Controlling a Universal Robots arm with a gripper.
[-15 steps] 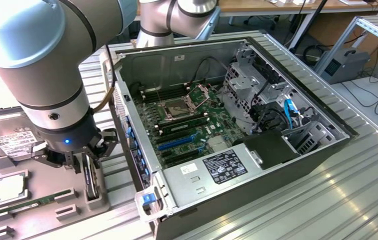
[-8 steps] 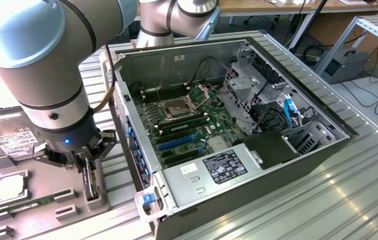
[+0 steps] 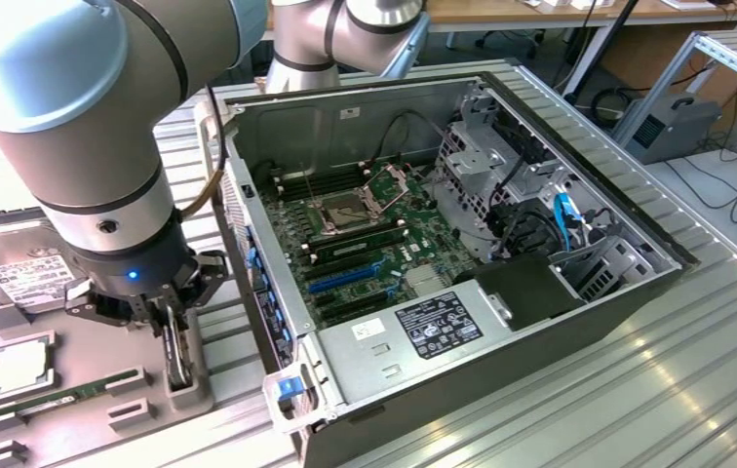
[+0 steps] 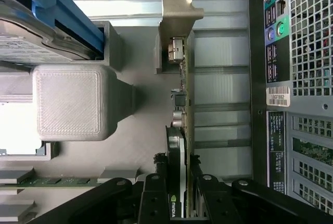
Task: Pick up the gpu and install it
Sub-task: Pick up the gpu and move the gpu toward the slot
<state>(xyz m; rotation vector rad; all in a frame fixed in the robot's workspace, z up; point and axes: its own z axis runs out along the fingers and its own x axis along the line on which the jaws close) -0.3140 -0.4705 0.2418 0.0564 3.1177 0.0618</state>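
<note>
The gpu (image 4: 183, 99) is a thin dark card with a silvery end bracket (image 4: 178, 10). It stands on edge in a slot of the grey holder plate (image 4: 140, 146). My gripper (image 4: 179, 185) straddles the card's near end, its black fingers (image 4: 155, 182) pressed against both faces, shut on it. In the exterior view the gripper (image 3: 165, 327) reaches straight down onto the gpu (image 3: 182, 366) at the holder plate's edge (image 3: 193, 395), just off the exterior view's left of the open computer case (image 3: 382, 380).
The case lies open with its motherboard and blue expansion slots (image 3: 342, 278) showing. On the holder plate are a hard drive (image 3: 18, 273), a processor (image 3: 18, 363) and a green memory stick (image 3: 57, 400). The case's rear panel (image 4: 291, 99) stands close beside the card.
</note>
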